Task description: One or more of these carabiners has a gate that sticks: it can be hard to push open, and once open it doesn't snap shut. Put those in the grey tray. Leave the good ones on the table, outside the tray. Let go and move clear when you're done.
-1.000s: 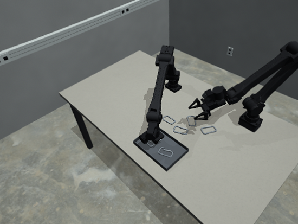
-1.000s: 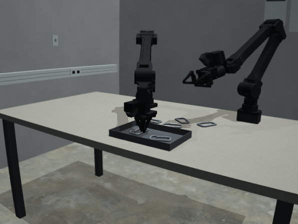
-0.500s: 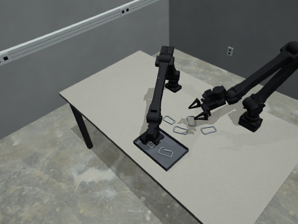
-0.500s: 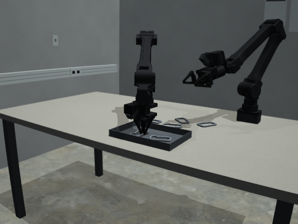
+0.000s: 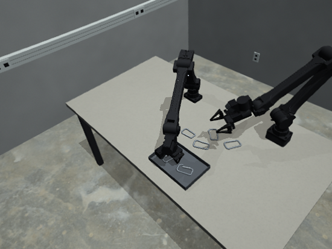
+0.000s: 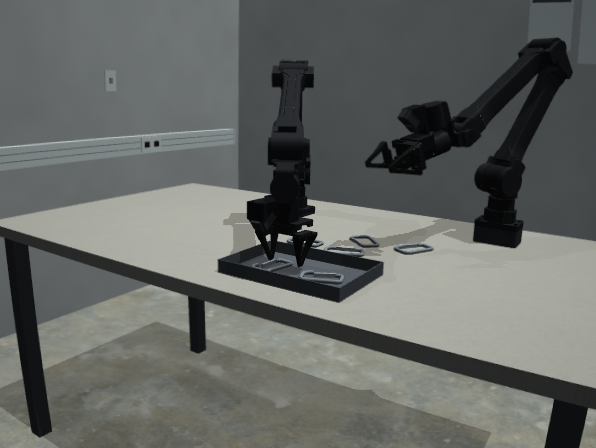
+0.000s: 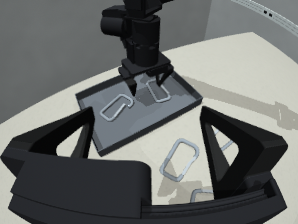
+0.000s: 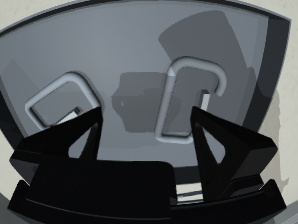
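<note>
Pale table [image 5: 247, 195] [image 6: 450, 310] [image 8: 289, 125]: grey tray [image 5: 198, 165] [image 6: 280, 282] [image 7: 120, 132] [image 8: 125, 30], four loose carabiners [image 5: 201, 148] [image 6: 327, 249] [image 7: 169, 156] near it, two arm bases [image 5: 271, 136] [image 6: 492, 237]

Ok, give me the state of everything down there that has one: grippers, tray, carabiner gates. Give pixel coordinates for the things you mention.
Left gripper [image 5: 214, 126] [image 6: 378, 168] [image 7: 147, 107]: open
Right gripper [image 5: 172, 158] [image 6: 285, 262] [image 7: 147, 90] [image 8: 147, 107]: open
Grey tray [image 5: 198, 179] [image 6: 280, 283] [image 7: 150, 128] [image 8: 277, 65]: upright, holding two carabiners
Tray carabiners [image 5: 185, 173] [image 6: 321, 282] [image 7: 109, 103] [image 8: 164, 107]: gates open
Table carabiners [image 5: 201, 148] [image 6: 396, 248] [image 7: 169, 153]: four, gates apparently shut
</note>
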Controlling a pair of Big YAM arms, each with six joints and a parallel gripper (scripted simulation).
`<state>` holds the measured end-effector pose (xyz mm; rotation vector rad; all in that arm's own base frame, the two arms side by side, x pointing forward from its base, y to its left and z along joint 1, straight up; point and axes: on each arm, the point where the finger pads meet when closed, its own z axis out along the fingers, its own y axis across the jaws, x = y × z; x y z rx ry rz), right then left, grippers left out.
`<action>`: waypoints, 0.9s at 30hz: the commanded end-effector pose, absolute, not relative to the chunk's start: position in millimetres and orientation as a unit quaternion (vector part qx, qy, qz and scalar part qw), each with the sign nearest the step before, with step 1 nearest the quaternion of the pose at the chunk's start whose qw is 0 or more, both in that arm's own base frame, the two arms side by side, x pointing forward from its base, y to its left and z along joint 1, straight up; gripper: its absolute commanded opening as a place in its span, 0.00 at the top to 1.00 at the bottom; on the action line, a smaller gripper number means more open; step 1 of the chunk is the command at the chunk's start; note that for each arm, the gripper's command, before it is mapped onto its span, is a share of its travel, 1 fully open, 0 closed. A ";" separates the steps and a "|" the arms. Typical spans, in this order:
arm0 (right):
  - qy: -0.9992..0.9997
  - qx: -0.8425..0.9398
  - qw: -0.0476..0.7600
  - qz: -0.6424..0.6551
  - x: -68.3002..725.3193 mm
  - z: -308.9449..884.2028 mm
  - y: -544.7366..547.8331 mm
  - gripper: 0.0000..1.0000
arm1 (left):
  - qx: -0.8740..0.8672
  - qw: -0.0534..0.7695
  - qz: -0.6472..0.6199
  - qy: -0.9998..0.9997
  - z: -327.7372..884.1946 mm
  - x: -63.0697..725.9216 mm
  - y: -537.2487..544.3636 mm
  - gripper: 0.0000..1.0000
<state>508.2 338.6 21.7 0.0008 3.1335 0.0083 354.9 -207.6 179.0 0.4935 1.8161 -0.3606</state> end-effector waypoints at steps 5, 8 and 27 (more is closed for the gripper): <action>0.999 -0.003 0.037 0.024 528.8 61.4 341.7 0.17 | 0.211 0.582 -0.160 0.769 187.7 356.1 -211.5 0.00; 0.999 -0.004 0.038 0.024 527.8 67.3 341.8 0.17 | 0.211 0.582 -0.160 0.769 187.7 356.1 -211.5 0.00; 0.999 0.002 0.038 0.027 519.5 126.2 351.0 0.17 | 0.211 0.582 -0.160 0.769 187.7 356.1 -211.5 0.00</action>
